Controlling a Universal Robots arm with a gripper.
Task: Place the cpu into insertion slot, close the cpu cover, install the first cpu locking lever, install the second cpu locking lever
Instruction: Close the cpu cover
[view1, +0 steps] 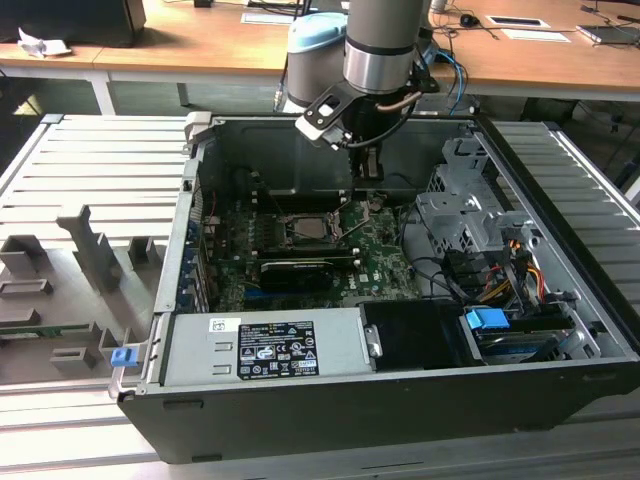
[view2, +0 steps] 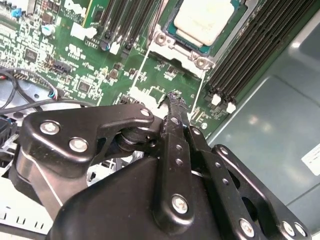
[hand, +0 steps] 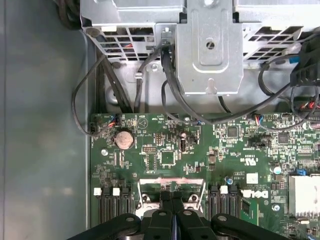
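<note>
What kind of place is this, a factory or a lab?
Probably a lab or workshop test bench rather than a factory line: a robot arm reaches into an open computer case on a slatted metal table, with wooden office desks behind.

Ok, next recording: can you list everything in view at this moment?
insertion slot: one, dark, silver-rimmed, mid-motherboard
cpu: one, pale tan-silver, seated in the insertion slot
cpu cover: one, silver, swung open beside the cpu
motherboard: one, green, inside the computer case
memory slots: several, black, flanking the insertion slot
expansion card: one, black, beside the insertion slot
power supply: one, silver-grey, along the case's near wall
drive cage: one, silver, beside the motherboard
foam tray: one, grey, exterior view's left
arm: one, grey, above the case
end effector: one, black, shut, over the motherboard near the insertion slot
</note>
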